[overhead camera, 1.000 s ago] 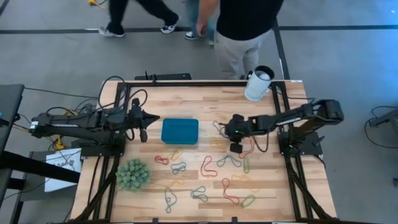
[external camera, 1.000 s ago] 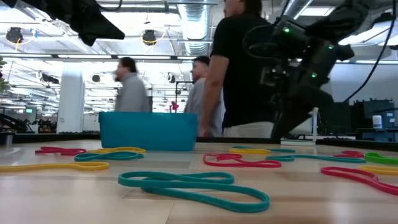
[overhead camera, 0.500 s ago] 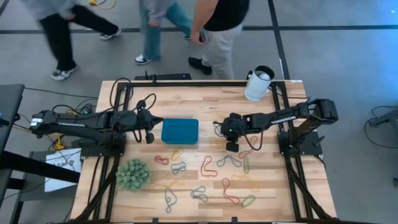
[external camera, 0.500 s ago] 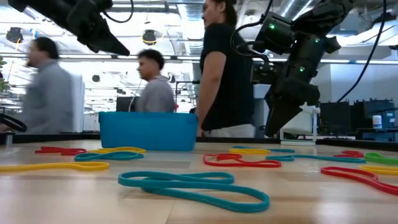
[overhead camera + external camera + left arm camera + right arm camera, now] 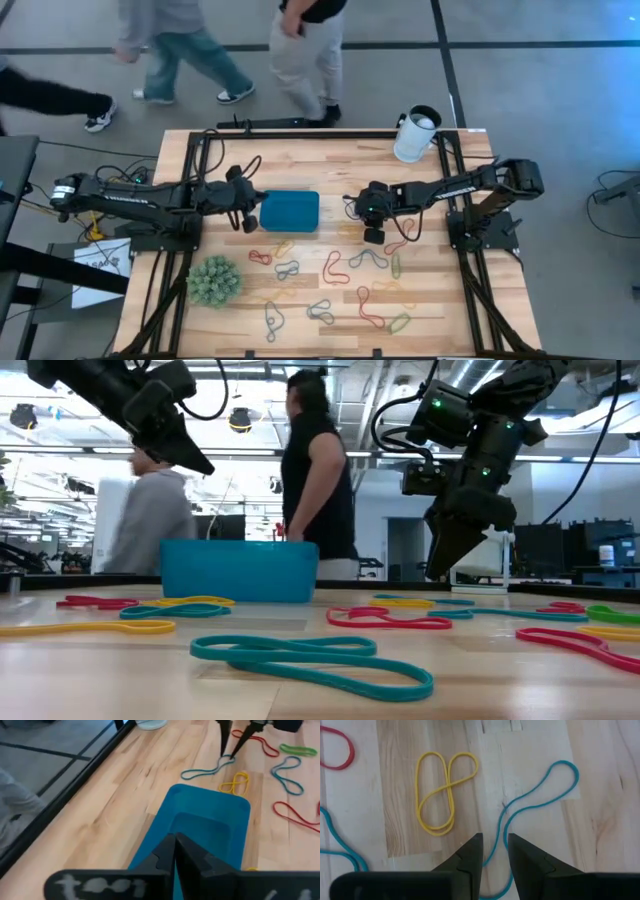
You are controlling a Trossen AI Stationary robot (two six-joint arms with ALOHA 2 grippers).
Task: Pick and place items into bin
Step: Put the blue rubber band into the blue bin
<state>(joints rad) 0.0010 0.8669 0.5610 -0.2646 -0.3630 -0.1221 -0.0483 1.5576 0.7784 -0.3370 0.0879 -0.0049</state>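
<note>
Right tool (image 5: 494,851) narrowly parted astride teal loop (image 5: 540,800), loop running lengthwise between its fingers, left tool (image 5: 175,851) pressed closed above bin (image 5: 210,827)

You see teal-blue tray (image 5: 289,211) on pale striped wood worktop (image 5: 320,160). Bands: yellow (image 5: 442,792), teal (image 5: 535,800), red (image 5: 385,620), green (image 5: 612,614). Ball (image 5: 213,281) green, spiky. Cup (image 5: 415,135) white. Your black hands: left (image 5: 175,851), right (image 5: 494,851).

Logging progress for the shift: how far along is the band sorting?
Nothing looks done: the visible part of the teal bin holds no bands. In hand: the right gripper, open, straddles a teal band on the table. The left gripper hovers shut over the bin. All the other bands, like the yellow one, remain.
</note>
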